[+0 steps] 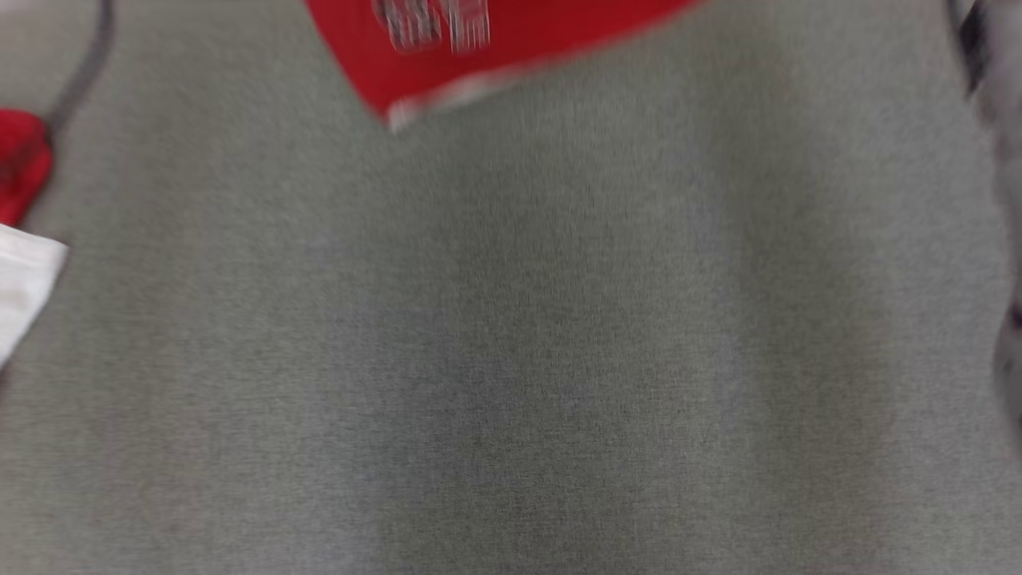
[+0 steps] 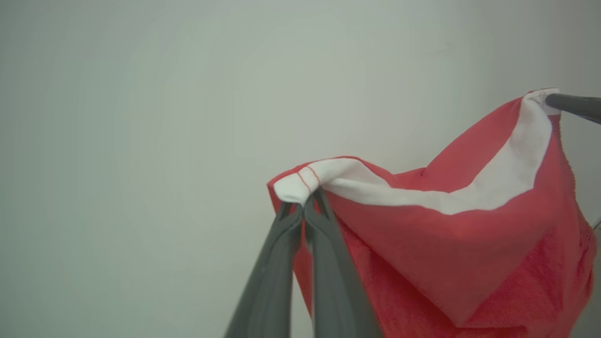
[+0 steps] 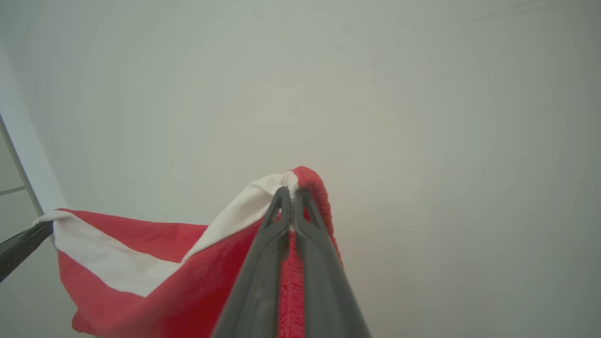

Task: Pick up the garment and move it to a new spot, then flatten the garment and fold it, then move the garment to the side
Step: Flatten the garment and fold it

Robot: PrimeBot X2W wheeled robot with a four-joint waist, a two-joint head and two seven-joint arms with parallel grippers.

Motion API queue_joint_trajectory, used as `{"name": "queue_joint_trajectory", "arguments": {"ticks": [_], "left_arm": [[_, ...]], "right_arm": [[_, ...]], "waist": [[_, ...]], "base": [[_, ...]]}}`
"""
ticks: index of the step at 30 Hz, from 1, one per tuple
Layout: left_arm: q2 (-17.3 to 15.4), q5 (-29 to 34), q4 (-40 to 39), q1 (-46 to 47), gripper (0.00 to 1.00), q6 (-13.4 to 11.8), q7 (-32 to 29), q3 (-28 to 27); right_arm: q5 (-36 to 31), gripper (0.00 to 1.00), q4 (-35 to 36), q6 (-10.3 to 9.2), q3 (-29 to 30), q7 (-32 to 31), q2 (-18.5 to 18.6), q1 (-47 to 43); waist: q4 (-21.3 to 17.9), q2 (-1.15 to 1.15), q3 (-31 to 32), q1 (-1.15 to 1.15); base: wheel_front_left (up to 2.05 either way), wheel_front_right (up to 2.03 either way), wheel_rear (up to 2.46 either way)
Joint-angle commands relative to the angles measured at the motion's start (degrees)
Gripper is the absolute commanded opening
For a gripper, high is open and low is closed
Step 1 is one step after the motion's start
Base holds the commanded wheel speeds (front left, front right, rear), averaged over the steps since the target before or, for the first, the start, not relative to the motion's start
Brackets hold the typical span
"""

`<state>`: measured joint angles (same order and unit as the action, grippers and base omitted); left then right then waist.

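The garment (image 2: pixel 450 234) is red cloth with a white band along its edge. In the left wrist view my left gripper (image 2: pixel 303 205) is shut on one white corner of it. The right wrist view has my right gripper (image 3: pixel 291 193) shut on another corner of the garment (image 3: pixel 155 281). The cloth sags between the two grips, held up off the surface. The other arm's dark finger shows at each far corner: the right gripper's (image 2: pixel 575 105) and the left gripper's (image 3: pixel 23 245). In the blurred head view, part of the garment (image 1: pixel 511 56), with a white print, shows at the top.
A grey cloth-covered surface (image 1: pixel 511 359) spreads below in the head view. At its left edge are a blurred red shape (image 1: pixel 20 164), a white shape (image 1: pixel 24 279) and a dark cable (image 1: pixel 84 72). A grey blurred form (image 1: pixel 1002 96) runs down the right edge.
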<state>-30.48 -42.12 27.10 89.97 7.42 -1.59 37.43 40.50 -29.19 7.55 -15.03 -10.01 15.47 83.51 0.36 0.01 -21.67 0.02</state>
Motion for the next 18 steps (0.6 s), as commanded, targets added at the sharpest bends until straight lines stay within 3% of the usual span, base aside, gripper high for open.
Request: {"name": "queue_joint_trajectory", "arguments": {"ticks": [1,10,18], "left_arm": [[-0.3,-0.3,0.8,2.0,0.0,0.0,0.3,0.6],[-1.6,-6.7,8.2,16.8,0.0,-0.1,4.0,8.1],[-2.8,-10.8,9.9,19.6,0.0,-0.1,9.0,16.2]], "right_arm": [[0.2,0.0,-1.1,-0.13,0.3,0.0,-0.6,2.3],[-2.9,0.0,-13.0,-0.13,-0.2,-0.1,-0.6,20.3],[-1.2,0.0,-16.0,-0.13,-3.8,1.3,1.3,23.2]], "waist": [[-2.6,-0.01,-11.5,-0.02],[-1.9,-0.01,-17.2,-0.02],[-1.7,-0.01,-19.4,-0.02]], "base": [[0.0,0.0,0.0],[0.0,0.0,0.0],[0.0,0.0,0.0]]}}
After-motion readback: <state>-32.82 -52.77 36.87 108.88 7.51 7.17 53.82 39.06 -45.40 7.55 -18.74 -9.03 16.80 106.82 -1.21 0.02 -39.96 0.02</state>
